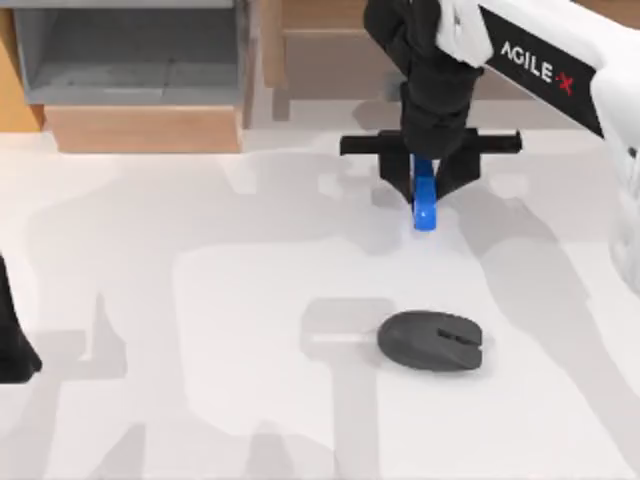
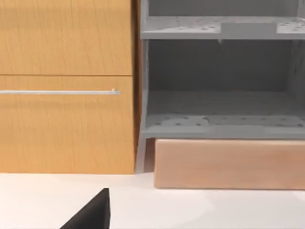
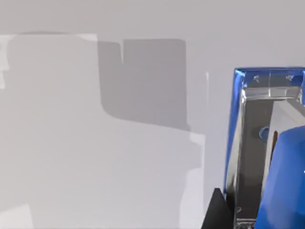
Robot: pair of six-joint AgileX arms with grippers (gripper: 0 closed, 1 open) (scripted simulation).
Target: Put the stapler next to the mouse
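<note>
The bright-blue stapler [image 1: 426, 212] hangs between the fingers of my right gripper [image 1: 428, 192] at the back of the table, right of centre, rounded end pointing toward the front. That gripper is shut on it. Close up, the stapler [image 3: 259, 143] shows its blue body and silvery strip above the white tabletop. The dark grey mouse [image 1: 432, 341] lies on the table nearer the front, almost straight in front of the stapler and well apart from it. My left arm [image 1: 12, 340] stays parked at the table's left edge.
A grey shelf unit [image 1: 130, 50] on a wooden base [image 1: 140, 128] stands at the back left, and a wooden cabinet [image 1: 320, 45] behind the right gripper. The left wrist view faces a drawer front [image 2: 62, 95] and the grey shelves [image 2: 219, 86].
</note>
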